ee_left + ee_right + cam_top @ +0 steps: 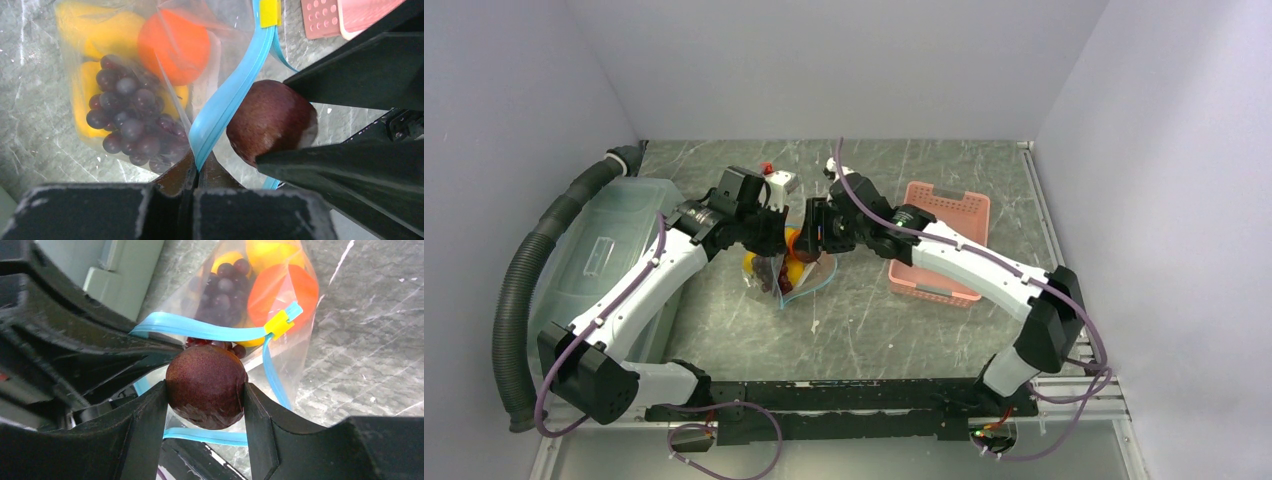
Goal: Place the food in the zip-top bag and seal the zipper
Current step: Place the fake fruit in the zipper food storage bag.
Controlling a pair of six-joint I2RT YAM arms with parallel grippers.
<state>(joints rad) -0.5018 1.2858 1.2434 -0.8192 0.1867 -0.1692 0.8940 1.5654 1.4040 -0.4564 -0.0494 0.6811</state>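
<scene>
The clear zip-top bag (786, 272) lies at the table's middle, mouth toward the arms. Inside it are yellow pieces (107, 32), a purple grape bunch (132, 117) and an orange ball (172, 47). My left gripper (200, 167) is shut on the blue zipper strip (227, 95) and lifts one lip of the mouth. My right gripper (205, 390) is shut on a dark red-brown round fruit (205, 382), held at the open mouth between the two zipper strips (200, 329). A yellow slider (279, 322) sits at the zipper's far end.
A pink perforated basket (939, 255) stands right of the bag, under my right arm. A large translucent lidded bin (609, 260) and a black ribbed hose (524, 290) are at the left. A small white block with a red tip (779, 180) lies behind the bag.
</scene>
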